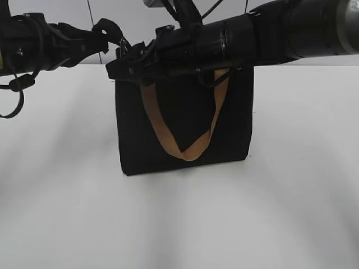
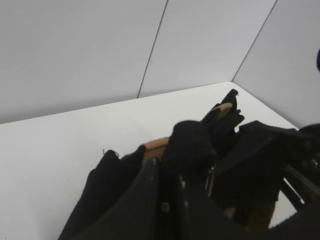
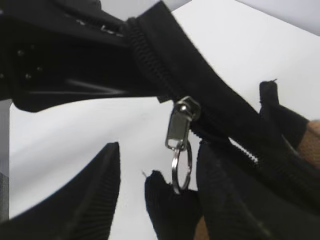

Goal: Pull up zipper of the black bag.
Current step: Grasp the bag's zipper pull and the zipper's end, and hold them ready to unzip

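1. Black bag (image 1: pixel 185 120) standing upright near the middle of the white counter (image 1: pixel 61 190), somewhat toward the back edge; tan strap handle (image 1: pixel 185 147) drooping down the front face.
2. Zipper (image 3: pixel 165 75) running along the bag's top edge, silver pull tab (image 3: pixel 178 129) with ring hanging free below it.
3. Right gripper (image 3: pixel 159 192) reaching across to the bag's top left corner: jaws spread, tab sitting between them, nothing clamped yet.
4. Left gripper (image 2: pixel 200 150) pressed in at that same corner; whether clenched on fabric, cannot tell.
5. Best done by closing squarely on the tab, not the ring, then drawing along the zip line while the corner is kept taut.
6. Right wrist view best shows tab and teeth; exterior view alone shows the bag's whole stance; left wrist view mostly dark fabric.
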Motion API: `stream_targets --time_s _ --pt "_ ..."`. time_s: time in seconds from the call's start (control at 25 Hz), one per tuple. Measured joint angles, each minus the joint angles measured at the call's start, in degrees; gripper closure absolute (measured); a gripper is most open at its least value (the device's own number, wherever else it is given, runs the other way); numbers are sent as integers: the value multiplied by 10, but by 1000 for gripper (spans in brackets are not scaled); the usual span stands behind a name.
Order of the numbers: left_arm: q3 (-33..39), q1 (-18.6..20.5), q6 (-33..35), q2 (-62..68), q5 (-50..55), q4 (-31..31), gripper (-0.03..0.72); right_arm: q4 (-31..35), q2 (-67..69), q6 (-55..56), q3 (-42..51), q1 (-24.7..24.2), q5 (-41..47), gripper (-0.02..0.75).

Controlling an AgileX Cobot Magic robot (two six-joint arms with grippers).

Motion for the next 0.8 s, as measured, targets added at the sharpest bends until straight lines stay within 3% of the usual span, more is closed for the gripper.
stream_targets --time_s 0.12,0.44,0.8 --pt "0 0 0 0 0 0 669 5 0 0 0 0 -4 413" --pt "0 0 0 -1 22 5 669 6 0 8 0 0 -19 731" --pt "0 0 0 -2 149 26 669 1 -9 71 0 -4 -3 752"
